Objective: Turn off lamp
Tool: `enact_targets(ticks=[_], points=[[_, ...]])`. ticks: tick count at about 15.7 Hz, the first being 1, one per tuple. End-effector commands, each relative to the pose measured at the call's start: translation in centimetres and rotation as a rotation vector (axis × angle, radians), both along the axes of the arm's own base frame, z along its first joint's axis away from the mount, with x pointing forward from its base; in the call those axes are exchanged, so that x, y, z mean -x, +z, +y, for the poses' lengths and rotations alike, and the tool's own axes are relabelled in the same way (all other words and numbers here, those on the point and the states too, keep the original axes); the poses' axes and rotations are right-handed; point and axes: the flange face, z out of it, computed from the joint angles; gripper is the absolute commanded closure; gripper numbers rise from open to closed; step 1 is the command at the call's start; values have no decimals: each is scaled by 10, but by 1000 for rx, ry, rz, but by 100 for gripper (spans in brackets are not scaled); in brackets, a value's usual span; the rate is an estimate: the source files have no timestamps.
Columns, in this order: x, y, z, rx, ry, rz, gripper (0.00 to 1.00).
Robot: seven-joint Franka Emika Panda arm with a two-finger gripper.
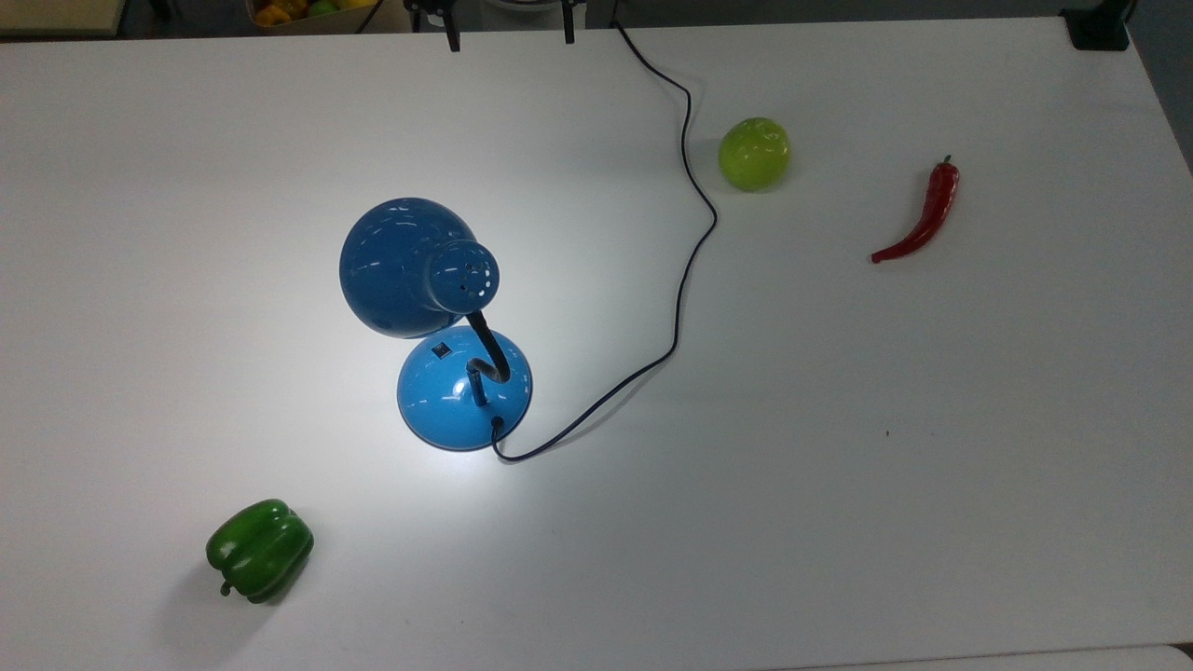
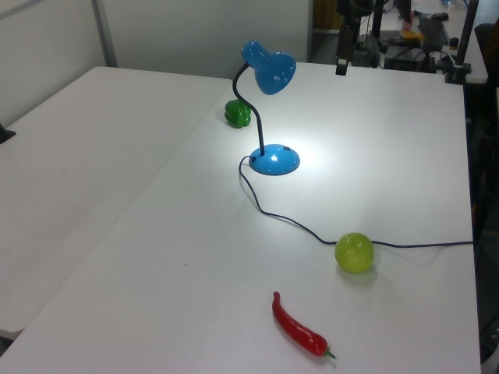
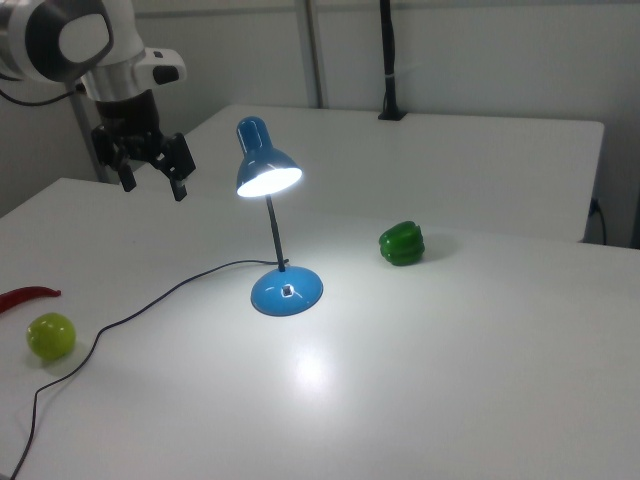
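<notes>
The blue lamp [image 1: 464, 396] stands on the white table [image 1: 839, 447], a little to the top view's left of centre, and it is lit. Its dome shade [image 1: 396, 266] throws a bright patch around the round base [image 3: 287, 292]. A small black switch [image 1: 440, 351] sits on the base, on the side under the shade. The thin black cord [image 1: 685, 270] runs from the base to the table's far edge. My gripper [image 1: 510, 37] hangs open and holds nothing at that far edge, well apart from the lamp. In the right view the gripper [image 3: 153, 183] is up and to the right view's left of the shade.
A green apple [image 1: 754, 154] lies beside the cord. A red chili [image 1: 923, 219] lies toward the top view's right. A green bell pepper [image 1: 259, 548] sits near the bottom left of the top view. A second white table [image 2: 70, 156] adjoins on the left view's left.
</notes>
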Motion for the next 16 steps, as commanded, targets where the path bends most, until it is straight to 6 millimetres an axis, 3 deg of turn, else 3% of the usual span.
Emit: enact_targets(ticks=[1, 6, 11, 16], points=[[3, -2, 2, 8, 20, -9, 0], [3, -2, 3, 8, 29, -9, 1], [2, -3, 2, 8, 49, -8, 59], [3, -6, 3, 3, 48, -3, 100]])
